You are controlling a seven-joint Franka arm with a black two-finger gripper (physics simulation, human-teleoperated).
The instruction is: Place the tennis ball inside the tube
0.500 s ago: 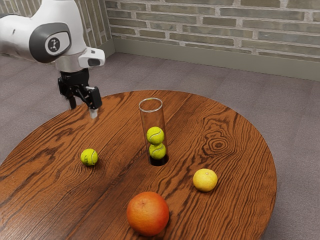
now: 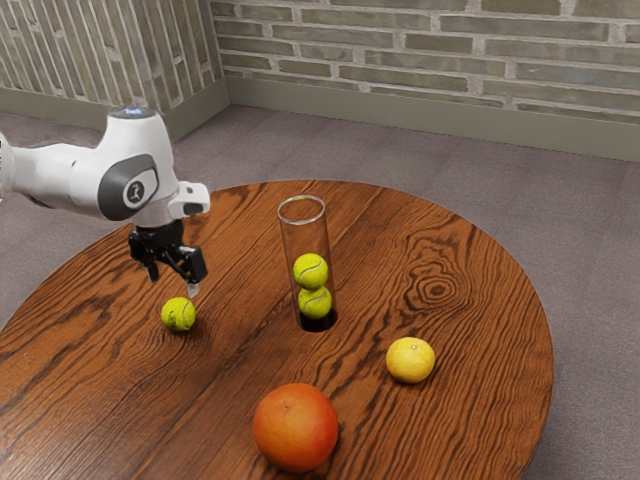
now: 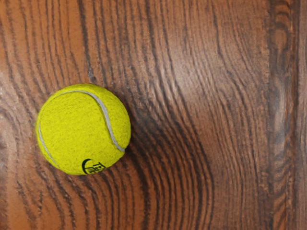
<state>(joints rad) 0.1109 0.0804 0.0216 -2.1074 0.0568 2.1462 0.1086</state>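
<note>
Tennis ball [image 2: 179,315]: one, loose on the round table [image 2: 480,250], between the tube [image 2: 305,237] and the table's edge at the exterior view's left. Gripper [image 2: 173,282]: spread, empty, above the ball; exact centring hard to judge. Step in hand, as judged: line up over the ball, descend straight, close evenly at its widest girth; a high pinch or brushing fingertip could roll it. Tube: upright, two balls [image 2: 311,271] stacked inside.

Pale brick walls [image 2: 400,60] rise above a grey-purple floor [image 2: 590,215].
</note>
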